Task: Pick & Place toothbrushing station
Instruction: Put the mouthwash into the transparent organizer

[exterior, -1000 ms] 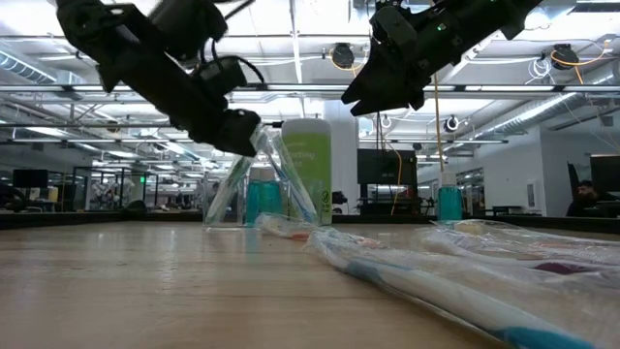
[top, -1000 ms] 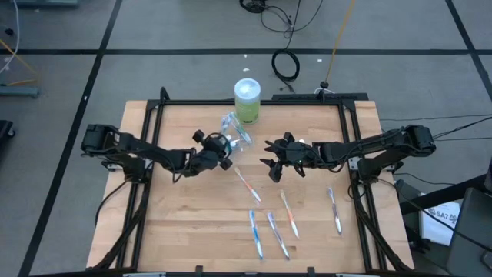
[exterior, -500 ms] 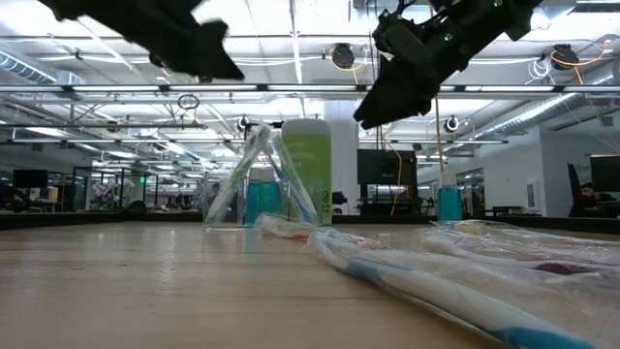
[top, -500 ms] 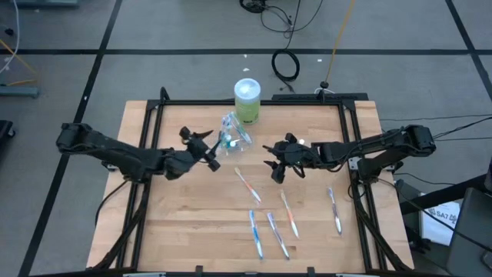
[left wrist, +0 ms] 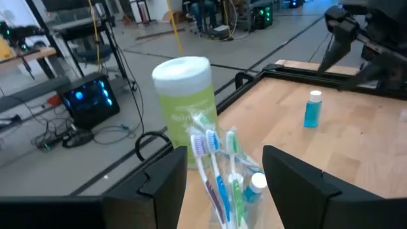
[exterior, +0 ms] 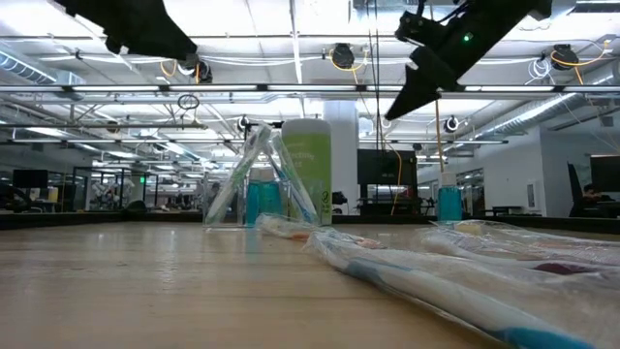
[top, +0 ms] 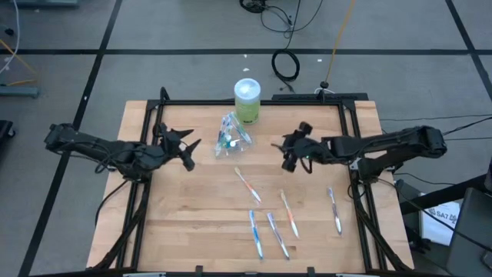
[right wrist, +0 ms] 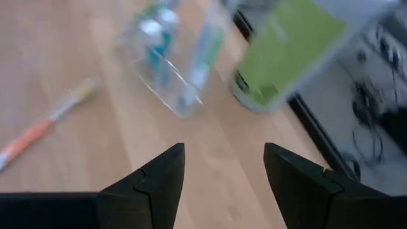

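The clear cup point(top: 231, 135) stands on its base on the table, left of centre at the back, with several toothbrushes and a white-capped teal tube in it; it also shows in the left wrist view point(left wrist: 232, 184) and the low view point(exterior: 254, 184). Several wrapped toothbrushes point(top: 247, 185) lie flat on the wood nearer the front. One small tube point(left wrist: 311, 109) stands alone near my right arm. My left gripper point(top: 185, 146) is open and empty, left of the cup. My right gripper point(top: 290, 151) is open and empty, right of the cup and above the table.
A green cylindrical container with a pale lid point(top: 247, 101) stands at the far edge just behind the cup. More toothbrushes lie at the front centre point(top: 266, 232) and front right point(top: 334, 209). A black frame point(top: 254, 102) rims the table. Bare wood lies at the front left.
My left gripper has drawn away from the cup's toothbrushes toward the table's left edge and has risen. My right gripper has moved a little toward the right and far edges. The cup and the toothbrushes on the table have stayed where they were.
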{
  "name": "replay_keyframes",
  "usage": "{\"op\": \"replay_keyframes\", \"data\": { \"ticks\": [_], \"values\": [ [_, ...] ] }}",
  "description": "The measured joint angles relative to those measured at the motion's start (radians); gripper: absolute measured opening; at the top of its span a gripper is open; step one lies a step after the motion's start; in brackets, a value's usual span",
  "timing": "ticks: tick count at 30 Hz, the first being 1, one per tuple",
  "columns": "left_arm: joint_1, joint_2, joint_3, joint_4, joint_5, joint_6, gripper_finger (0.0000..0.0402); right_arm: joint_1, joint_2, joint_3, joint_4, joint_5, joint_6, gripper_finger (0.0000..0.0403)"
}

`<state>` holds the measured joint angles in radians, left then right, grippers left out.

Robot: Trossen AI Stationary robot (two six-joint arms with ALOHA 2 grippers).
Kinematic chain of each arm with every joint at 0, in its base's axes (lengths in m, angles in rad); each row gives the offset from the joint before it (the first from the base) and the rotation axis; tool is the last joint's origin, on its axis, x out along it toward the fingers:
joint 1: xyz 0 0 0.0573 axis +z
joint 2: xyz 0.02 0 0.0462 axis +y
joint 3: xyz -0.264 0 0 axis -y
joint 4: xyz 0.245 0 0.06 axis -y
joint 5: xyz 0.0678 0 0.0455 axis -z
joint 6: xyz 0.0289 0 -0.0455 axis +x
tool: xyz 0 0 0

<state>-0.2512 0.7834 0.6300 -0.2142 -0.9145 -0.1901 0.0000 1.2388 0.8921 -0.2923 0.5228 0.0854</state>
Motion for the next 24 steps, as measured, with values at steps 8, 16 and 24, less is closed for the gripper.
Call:
{"op": "replay_keyframes", "data": {
  "ticks": [8,16,24],
  "values": [
    [0.000,0.003,0.000,-0.023,0.010,0.008,0.0212,-0.153,-0.050,0.000,-0.213,-0.014,0.108,0.0227],
    [0.001,0.004,0.000,-0.022,0.020,0.033,0.0212,-0.281,0.004,0.000,-0.227,-0.167,0.147,0.0281],
    [0.001,0.004,0.000,-0.029,0.070,0.031,0.0212,-0.290,0.074,-0.001,-0.295,-0.210,0.223,0.0292]
  ]
}}
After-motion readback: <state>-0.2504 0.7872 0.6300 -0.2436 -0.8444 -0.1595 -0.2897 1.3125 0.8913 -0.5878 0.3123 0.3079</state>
